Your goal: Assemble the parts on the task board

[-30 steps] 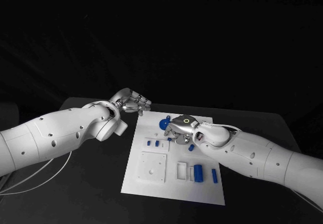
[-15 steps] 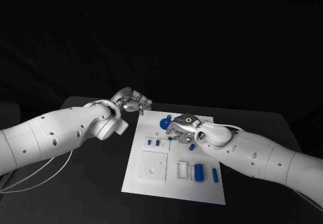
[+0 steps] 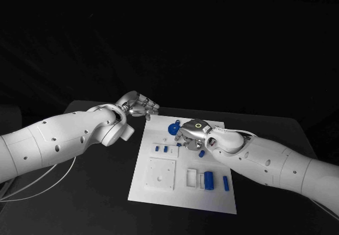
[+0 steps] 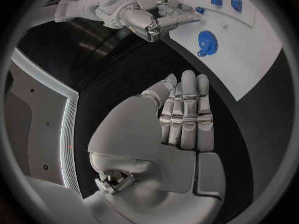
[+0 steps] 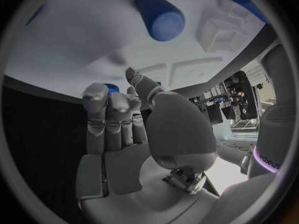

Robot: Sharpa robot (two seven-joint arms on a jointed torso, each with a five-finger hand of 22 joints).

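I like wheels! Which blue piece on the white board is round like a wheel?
The blue gear at the task board's far end; the other blue pieces are small blocks or sticks.

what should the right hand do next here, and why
Probably lower its fingers a touch and close on a small blue part. The right hand hangs over the far middle of the task board, fingers curled in, and I cannot tell whether it grips anything. Small blue parts lie loose by it. The left hand sits off the board, holding nothing.
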